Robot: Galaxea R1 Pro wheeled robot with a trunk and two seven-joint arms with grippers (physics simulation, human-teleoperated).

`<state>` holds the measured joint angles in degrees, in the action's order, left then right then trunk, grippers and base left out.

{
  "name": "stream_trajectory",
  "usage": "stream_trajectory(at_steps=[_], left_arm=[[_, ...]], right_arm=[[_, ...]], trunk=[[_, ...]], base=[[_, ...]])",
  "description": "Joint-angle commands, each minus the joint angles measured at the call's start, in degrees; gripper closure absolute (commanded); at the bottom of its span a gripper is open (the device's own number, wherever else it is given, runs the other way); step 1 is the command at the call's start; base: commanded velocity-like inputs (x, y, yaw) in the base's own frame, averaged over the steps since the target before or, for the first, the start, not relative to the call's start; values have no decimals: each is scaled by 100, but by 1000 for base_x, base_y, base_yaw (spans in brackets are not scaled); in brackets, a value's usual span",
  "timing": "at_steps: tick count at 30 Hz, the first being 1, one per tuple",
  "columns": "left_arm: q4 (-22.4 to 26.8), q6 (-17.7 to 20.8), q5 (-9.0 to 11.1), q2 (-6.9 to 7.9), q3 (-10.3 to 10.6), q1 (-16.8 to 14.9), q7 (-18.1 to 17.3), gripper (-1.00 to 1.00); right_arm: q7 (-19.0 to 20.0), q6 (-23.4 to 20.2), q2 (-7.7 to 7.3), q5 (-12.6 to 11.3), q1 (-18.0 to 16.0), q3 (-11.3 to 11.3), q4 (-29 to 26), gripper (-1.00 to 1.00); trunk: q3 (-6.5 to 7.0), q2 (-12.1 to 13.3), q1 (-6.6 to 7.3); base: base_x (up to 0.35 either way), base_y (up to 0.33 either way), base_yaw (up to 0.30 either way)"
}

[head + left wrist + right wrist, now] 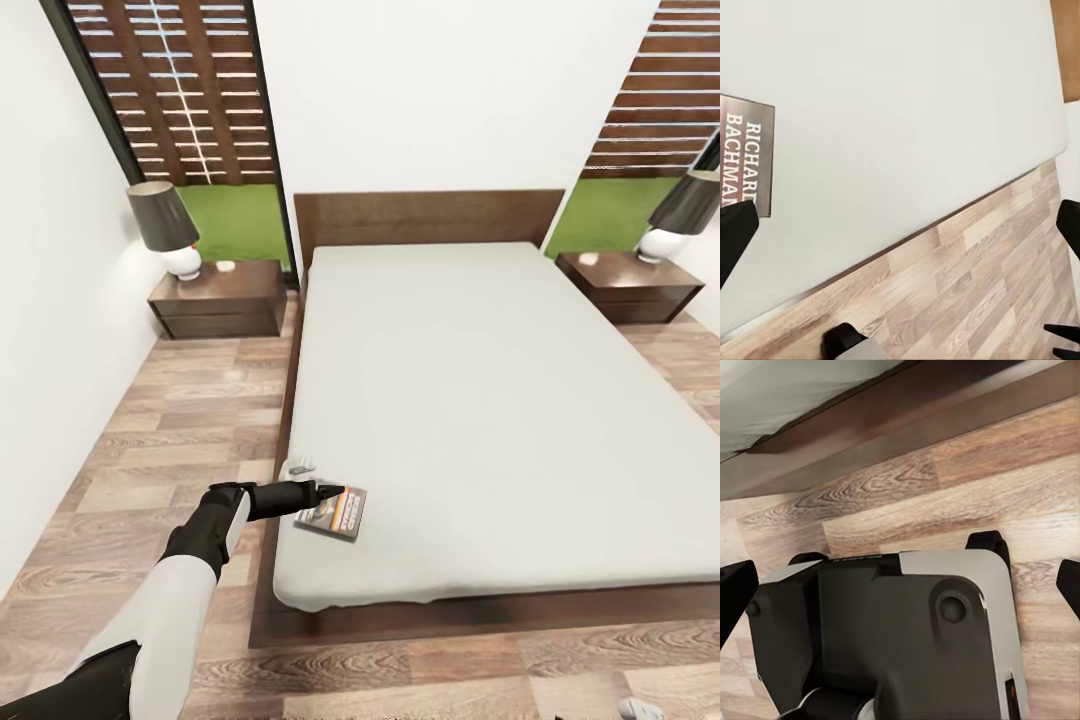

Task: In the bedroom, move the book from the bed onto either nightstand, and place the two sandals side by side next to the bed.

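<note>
while the left arm reaches out over the near-left corner of the bed (480,400), the left gripper (335,492) sits right at the book (333,512), which lies flat on the light-grey mattress at about 7 o'clock of the mattress in the head view, close to its left edge and near its foot. from the fingers the book lies just toward 5 o'clock, so close that i cannot tell whether the tips touch its cover. its long axis looks to run roughly from 10 to 4 o'clock in the head view, slightly skewed to the bed's edge.

in the left wrist view the book (745,154) shows at the frame's edge with the white lettering "richard bachman", lying by one dark fingertip (735,232); the other fingertip (1069,225) stands far across the frame, so the jaws are spread wide and hold nothing. the book is off to one finger's side, not between the two, so i judge the coming move needs the gripper shifted over the book before it can close.

the left arm is clearly the nearer one. the right gripper (900,589) shows in its own wrist view, fingers wide apart and empty, over the wood floor (945,495) beside the dark bed frame.

the left nightstand (218,298) stands at 10 o'clock, well apart from the book, the right nightstand (632,286) at 2 o'clock, each bearing a lamp (168,228).
</note>
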<state>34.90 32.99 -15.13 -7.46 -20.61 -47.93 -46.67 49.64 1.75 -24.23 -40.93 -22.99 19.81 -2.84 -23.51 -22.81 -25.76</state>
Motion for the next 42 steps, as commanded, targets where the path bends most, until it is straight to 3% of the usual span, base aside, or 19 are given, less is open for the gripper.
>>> stream_trajectory(at_steps=[1,42], left_arm=[[8,41,-52,-10,-48,-6,-48,-100],[16,40,-43,-1,-65,3,-52,-100]], right_arm=[[15,18,-2,-38,-4,48,3,-100],[17,18,-2,-38,-4,49,3,-100]], trunk=[[-19,-11,-3],[-386,-11,-3]], base=[[3,0,0],[108,0,0]])
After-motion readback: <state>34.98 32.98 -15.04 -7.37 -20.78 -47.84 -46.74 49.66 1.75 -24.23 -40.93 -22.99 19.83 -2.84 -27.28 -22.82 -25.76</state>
